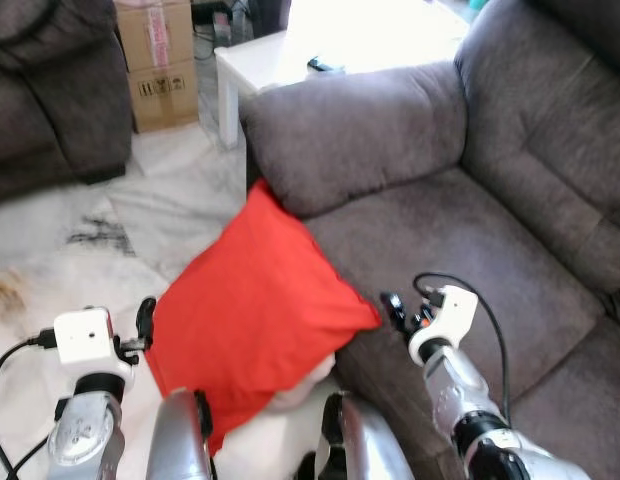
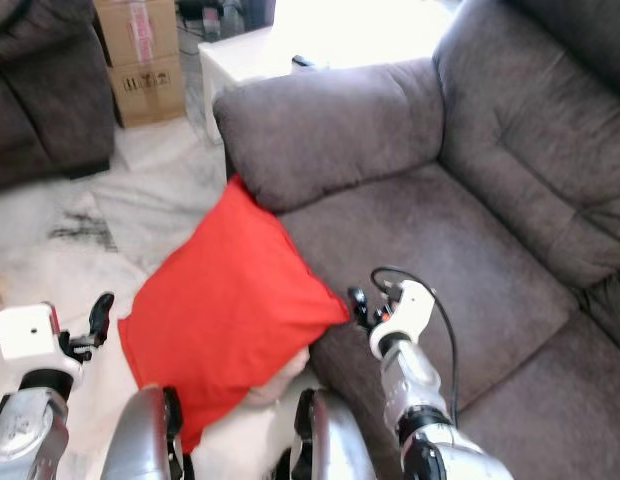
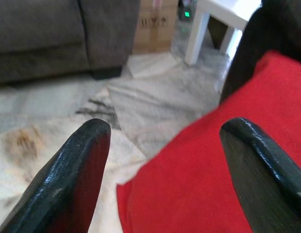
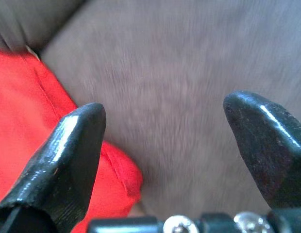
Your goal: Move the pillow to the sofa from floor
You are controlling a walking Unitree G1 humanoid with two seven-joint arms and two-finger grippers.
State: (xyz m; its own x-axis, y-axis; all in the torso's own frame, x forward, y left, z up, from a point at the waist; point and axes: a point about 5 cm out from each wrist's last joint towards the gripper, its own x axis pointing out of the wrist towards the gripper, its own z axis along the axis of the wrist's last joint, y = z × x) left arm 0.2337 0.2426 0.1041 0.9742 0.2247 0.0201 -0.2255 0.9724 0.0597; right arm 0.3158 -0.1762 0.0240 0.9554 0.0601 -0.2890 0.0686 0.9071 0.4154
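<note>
A red square pillow (image 1: 255, 300) stands tilted on the marble floor (image 1: 180, 200), leaning against the front of the grey sofa (image 1: 460, 250), with its upper corner under the armrest (image 1: 360, 130). My left gripper (image 1: 145, 318) is open beside the pillow's left corner; in the left wrist view its fingers (image 3: 77, 165) straddle the pillow's edge (image 3: 223, 170). My right gripper (image 1: 393, 307) is open over the sofa seat, just past the pillow's right corner (image 4: 39, 126). Neither gripper has hold of the cloth.
A white side table (image 1: 290, 60) stands behind the armrest, with a cardboard box (image 1: 160, 60) to its left. A second dark sofa (image 1: 50, 90) fills the far left. Open marble floor lies left of the pillow.
</note>
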